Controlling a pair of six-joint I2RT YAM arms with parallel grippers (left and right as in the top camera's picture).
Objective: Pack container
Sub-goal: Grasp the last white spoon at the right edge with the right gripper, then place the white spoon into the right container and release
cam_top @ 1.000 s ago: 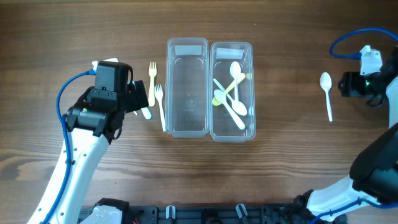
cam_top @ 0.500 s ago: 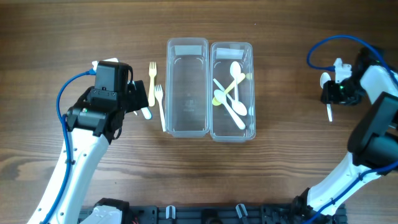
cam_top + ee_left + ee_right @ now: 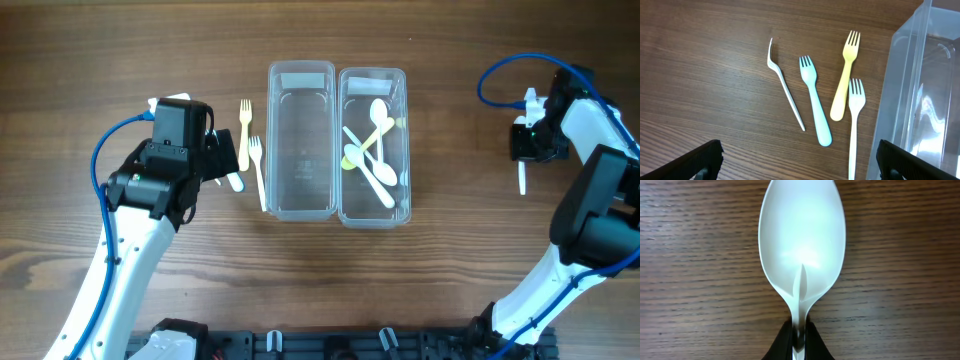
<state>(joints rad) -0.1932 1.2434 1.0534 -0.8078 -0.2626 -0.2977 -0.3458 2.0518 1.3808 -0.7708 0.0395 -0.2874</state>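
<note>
Two clear containers stand side by side; the left one (image 3: 300,140) is empty and the right one (image 3: 373,145) holds several spoons (image 3: 372,160). A white spoon (image 3: 802,245) lies on the table at the far right, bowl up. My right gripper (image 3: 800,347) is shut on its neck, and the handle (image 3: 521,180) pokes out below the gripper (image 3: 528,142). My left gripper (image 3: 800,165) hangs open over the forks left of the containers: a thin white fork (image 3: 785,85), a teal fork (image 3: 815,105), a yellow fork (image 3: 844,80) and a white fork (image 3: 855,125).
The wall of the left container (image 3: 910,90) stands just right of the forks. The wooden table (image 3: 470,250) carries nothing else. The blue cable (image 3: 500,75) loops above the right arm.
My right arm swung left over the white spoon and its jaws shut on the neck; the spoon shifted slightly left. The left arm has not moved.
</note>
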